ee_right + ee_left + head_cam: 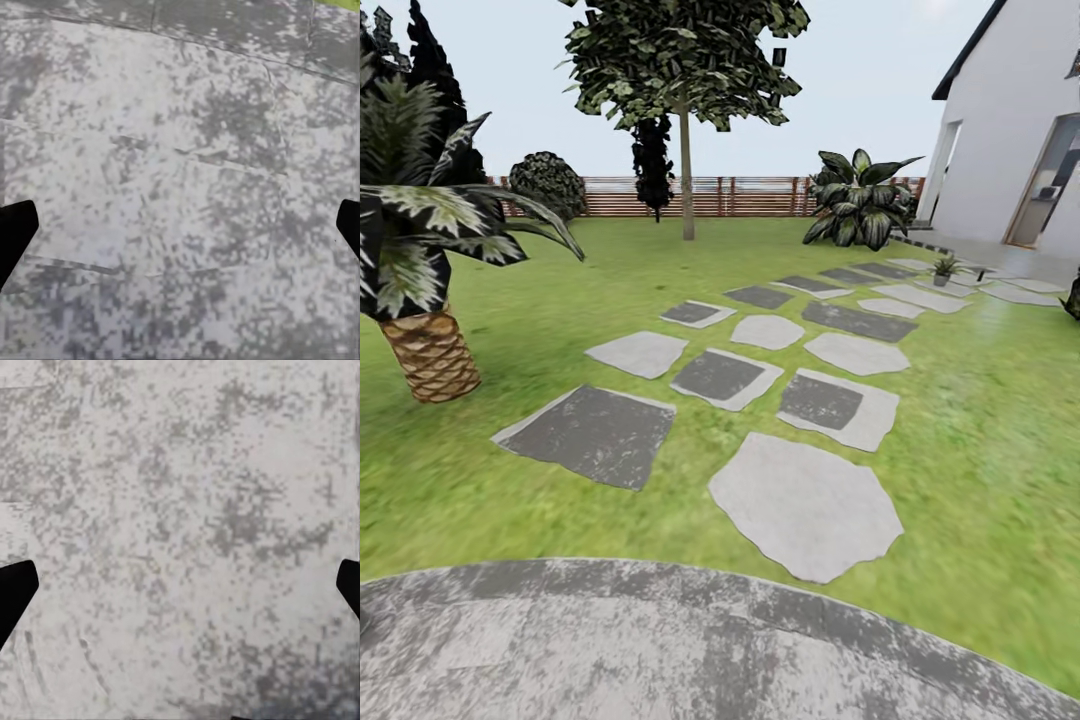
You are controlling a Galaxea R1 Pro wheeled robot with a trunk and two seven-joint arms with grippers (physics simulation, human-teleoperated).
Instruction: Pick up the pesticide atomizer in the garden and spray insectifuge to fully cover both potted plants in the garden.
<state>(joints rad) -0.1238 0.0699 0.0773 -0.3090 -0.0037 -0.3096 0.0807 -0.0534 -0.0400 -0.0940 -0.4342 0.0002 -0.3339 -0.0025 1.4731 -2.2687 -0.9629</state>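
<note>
The garden lawn (560, 300) stretches ahead, crossed by grey stepping stones (805, 505) that lead toward the house. One small potted plant (942, 268), a low green rosette in a grey pot, stands far off on the paving at the right. The pesticide atomizer is out of view. In the left wrist view my left gripper (180, 592) is open over mottled grey paving (187, 510), its dark fingertips (15, 594) wide apart with nothing between them. My right gripper (180, 236) is open over the same kind of paving (180, 135), fingertips (13, 232) apart and empty.
A palm with a scaly trunk stands close at the left. A tree trunk (686, 175), a big dark leafy bush (860, 200) and the brown slat fence (740, 197) are at the back. The white house (1010, 130) is at the right. A round grey patio (660, 650) lies underfoot.
</note>
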